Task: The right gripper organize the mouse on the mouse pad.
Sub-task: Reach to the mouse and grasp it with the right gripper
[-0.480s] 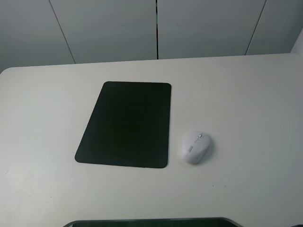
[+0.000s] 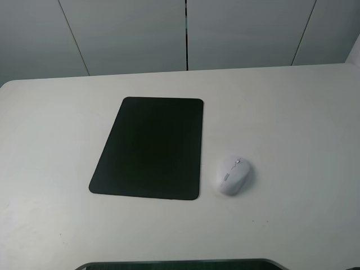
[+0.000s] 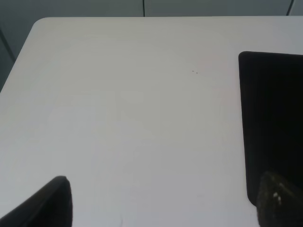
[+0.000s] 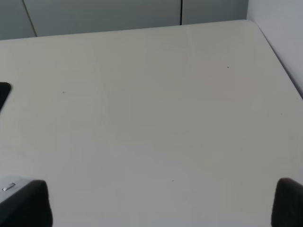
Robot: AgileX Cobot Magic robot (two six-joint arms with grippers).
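The mouse (image 2: 234,175) sits on the white table (image 2: 292,124), not on the pad (image 2: 149,147). It is just beside the pad's right edge, close to the near right corner. A thin strip of table shows between them. The wheel end of the mouse points to the far side.

The pad is black and flat. It lies a bit left of the middle of the table. Grey wall panels (image 2: 129,34) stand behind the far edge of the table.

The grippers show only in their own wrist views. The right gripper (image 4: 158,203) hangs over bare table on the right side. Its two fingers (image 4: 26,205) are far apart, so its jaws are wide open with nothing in them.

The left gripper (image 3: 165,203) hangs over bare table to the left of the pad. Its jaws are wide open too, with nothing between them.
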